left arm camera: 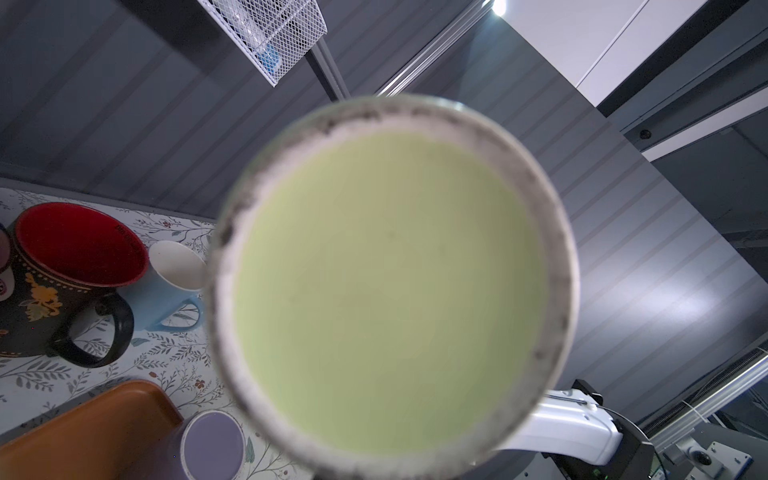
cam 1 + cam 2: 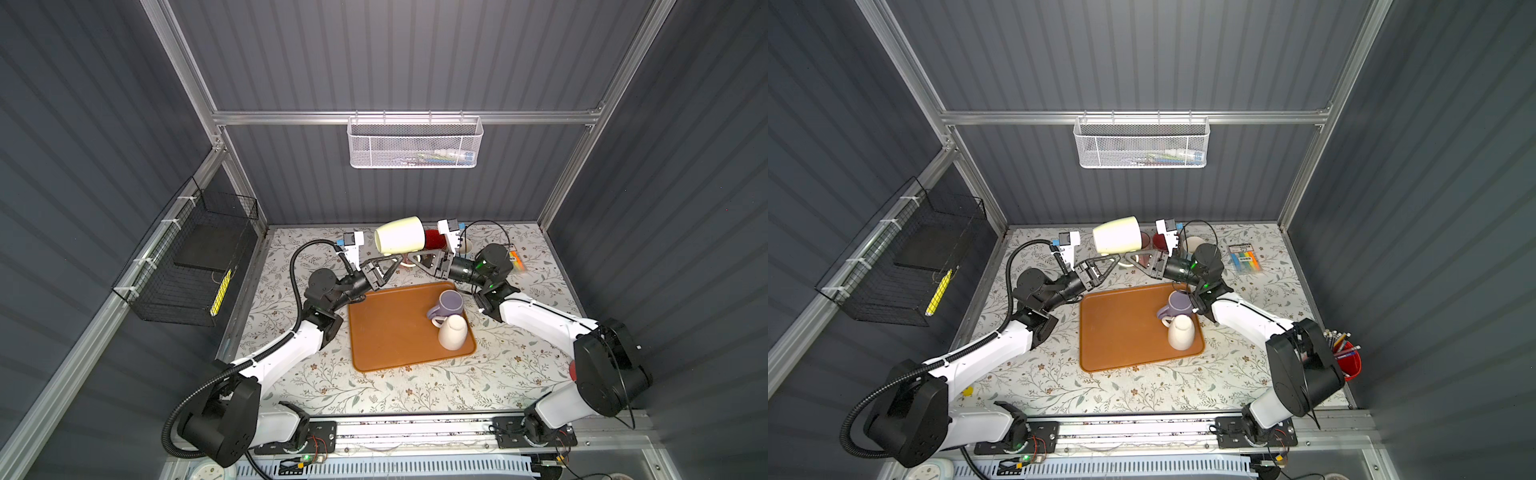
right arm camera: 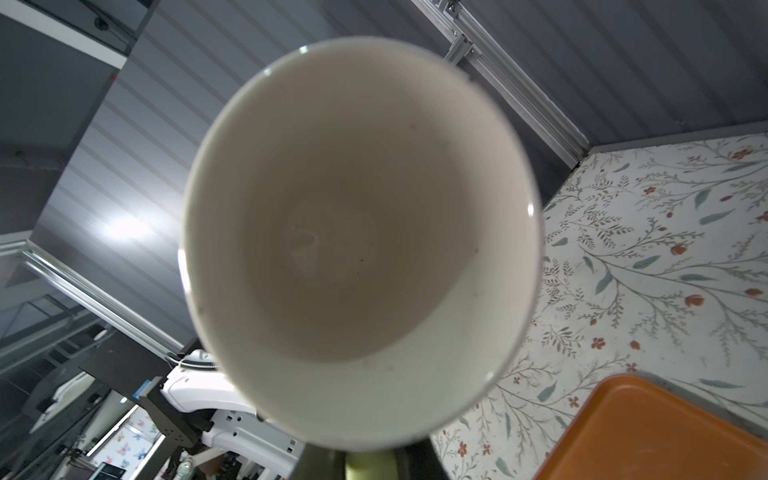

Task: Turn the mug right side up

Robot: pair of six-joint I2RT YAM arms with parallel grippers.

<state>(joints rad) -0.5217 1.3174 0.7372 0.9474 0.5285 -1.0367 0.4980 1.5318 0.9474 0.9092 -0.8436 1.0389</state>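
A pale yellow-green mug [image 2: 400,240] [image 2: 1117,236] hangs on its side above the back of the table. Its flat green base [image 1: 390,291] faces the left wrist camera, and its open mouth [image 3: 361,249] faces the right wrist camera. Both grippers meet under it. My left gripper [image 2: 397,261] reaches beneath the mug with its fingers drawn together; the mug hides them in the left wrist view. My right gripper [image 3: 368,463] [image 2: 413,259] has its dark fingers shut on a green piece of the mug, apparently the handle.
An orange tray [image 2: 386,332] lies in the middle with a purple mug [image 2: 449,303] and a white mug [image 2: 453,332] mouth-down on it. A black mug with a red inside [image 1: 79,245] and a light blue mug [image 1: 166,291] stand at the back. A marker pack [image 2: 1246,257] lies at the right.
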